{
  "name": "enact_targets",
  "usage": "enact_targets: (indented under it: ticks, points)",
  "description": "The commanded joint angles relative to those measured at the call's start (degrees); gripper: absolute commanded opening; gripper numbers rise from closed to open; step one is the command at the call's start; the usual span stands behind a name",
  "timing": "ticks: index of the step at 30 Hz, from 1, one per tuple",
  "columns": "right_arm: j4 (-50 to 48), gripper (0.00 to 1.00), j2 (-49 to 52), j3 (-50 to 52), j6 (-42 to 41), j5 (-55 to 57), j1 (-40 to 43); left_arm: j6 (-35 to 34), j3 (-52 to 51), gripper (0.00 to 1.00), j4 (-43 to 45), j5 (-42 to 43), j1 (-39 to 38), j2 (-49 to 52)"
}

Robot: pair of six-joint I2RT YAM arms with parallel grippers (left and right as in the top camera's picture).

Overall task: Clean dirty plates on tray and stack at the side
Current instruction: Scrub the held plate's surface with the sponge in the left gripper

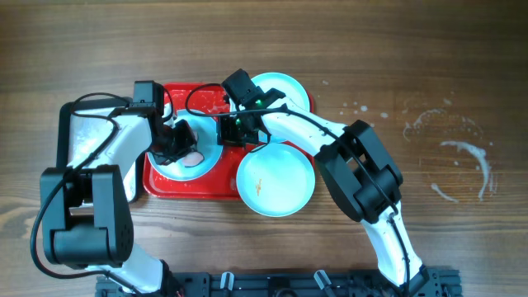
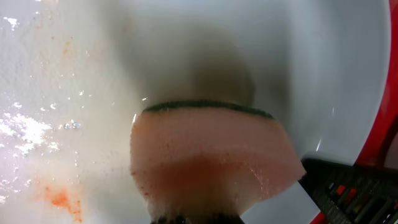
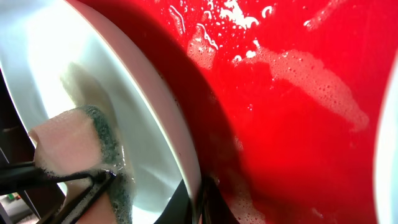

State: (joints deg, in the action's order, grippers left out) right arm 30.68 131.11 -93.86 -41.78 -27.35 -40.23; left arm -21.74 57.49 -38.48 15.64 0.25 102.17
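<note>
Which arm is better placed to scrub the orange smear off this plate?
Left. The left gripper holds the sponge on the plate beside the orange smear; the right gripper is busy pinching that plate's rim.

Overhead I get bright, even light, sharp focus, soft shadows across the tray (image 1: pixel 155 186). My left wrist view is blurred close-up, wet glare on the plate (image 2: pixel 37 124) on the tray; right wrist shows foam (image 3: pixel 311 81) glinting on the tray
</note>
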Motion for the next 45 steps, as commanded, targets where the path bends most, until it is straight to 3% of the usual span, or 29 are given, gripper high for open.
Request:
enact_targets:
  ticks: [1, 9, 21, 25, 30, 35, 41, 45]
  points:
    - [-0.1, 0.04, 2.6, 2.0, -0.3, -2.6, -2.6, 0.3, -2.9, 0.04, 1.0, -3.3, -0.8, 2.7]
    - [-0.3, 0.04, 2.6, 2.0, -0.2, -2.7, -2.5, 0.3, -2.9, 0.04, 13.2, -3.3, -0.8, 2.7]
    - [-0.4, 0.04, 2.6, 2.0, -0.2, -2.5, -2.5, 0.3, -2.9, 0.04, 1.4, -2.5, -0.8, 2.7]
    - [-0.5, 0.04, 2.6, 2.0, -0.2, -2.5, -2.5, 0.3, -2.9, 0.04, 8.2, 1.0, -0.8, 2.7]
    - [-0.5, 0.04, 2.6, 2.0, -0.2, -2.4, -2.4, 0.2, -2.9, 0.04, 13.3, -6.3, -0.8, 2.7]
    - [-1.6, 0.04, 2.6, 2.0, -1.1, 0.9, -2.3, 0.2, -0.9, 0.04, 4.2, -8.7, -0.7, 2.7]
    - [-1.7, 0.04, 2.6, 2.0, -2.5, 9.9, -1.3, 0.2, 9.0, 0.04, -18.1, -11.0, -0.7, 2.7]
    - [-1.5, 0.04, 2.6, 2.0, -3.9, 12.8, -1.1, 0.0, 12.6, 0.04, -26.8, -14.8, -0.7, 2.7]
